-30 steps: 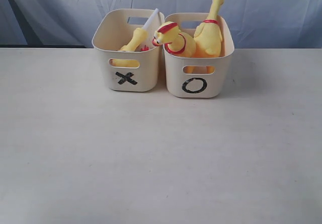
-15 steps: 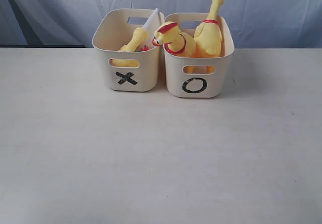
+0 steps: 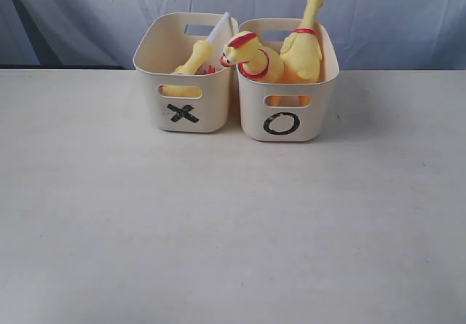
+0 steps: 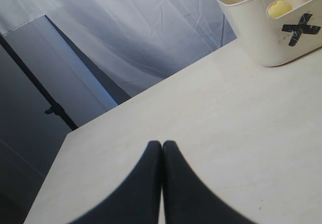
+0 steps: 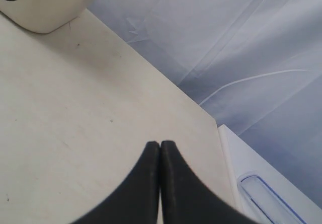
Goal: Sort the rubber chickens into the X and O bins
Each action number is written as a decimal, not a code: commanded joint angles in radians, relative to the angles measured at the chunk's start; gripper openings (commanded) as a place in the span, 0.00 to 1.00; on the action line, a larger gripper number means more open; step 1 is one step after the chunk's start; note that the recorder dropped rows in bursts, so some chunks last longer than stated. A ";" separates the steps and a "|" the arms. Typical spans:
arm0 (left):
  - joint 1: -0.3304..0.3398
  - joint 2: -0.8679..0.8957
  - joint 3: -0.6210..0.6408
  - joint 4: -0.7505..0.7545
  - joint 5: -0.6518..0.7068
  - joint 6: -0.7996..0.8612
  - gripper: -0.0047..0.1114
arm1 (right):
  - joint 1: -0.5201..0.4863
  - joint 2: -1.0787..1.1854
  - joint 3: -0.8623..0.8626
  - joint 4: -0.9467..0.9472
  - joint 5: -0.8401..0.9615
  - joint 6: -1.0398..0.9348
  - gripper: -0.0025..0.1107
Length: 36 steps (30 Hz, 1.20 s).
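Two rubber chickens sat in the O bin [image 3: 251, 113], the right-hand one of two cream tubs as the exterior camera saw them. One chicken [image 3: 255, 62] curled its red-banded neck so that its head hung over the rim on the X side. The other [image 3: 302, 53] stood upright, and its long neck rose well above the O bin's rim. The X bin [image 3: 211, 109] stood just beside the O bin, their near walls touching or almost so. In it a third chicken [image 3: 195, 56] leaned with its yellow body showing through the slot handle. Next to that chicken, the whitish tube end of a slimmer chicken [image 3: 219, 27] poked up against the wall nearest the O bin.

Both tubs rested on a pale table [image 3: 218, 229], with a bluish-white curtain [image 3: 400, 18] hanging behind the O bin.

The left gripper [image 4: 162, 148] hung over the table well apart from the O bin, out past the X bin. Its dark fingers were pressed together on nothing. The right gripper [image 5: 160, 148] hung over the table on the O bin's other side, also well apart from it. Its fingers were likewise together and empty.
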 commanded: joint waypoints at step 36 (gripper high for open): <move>0.006 -0.005 0.002 -0.005 -0.012 -0.526 0.04 | -0.005 -0.003 0.002 0.010 -0.013 0.486 0.01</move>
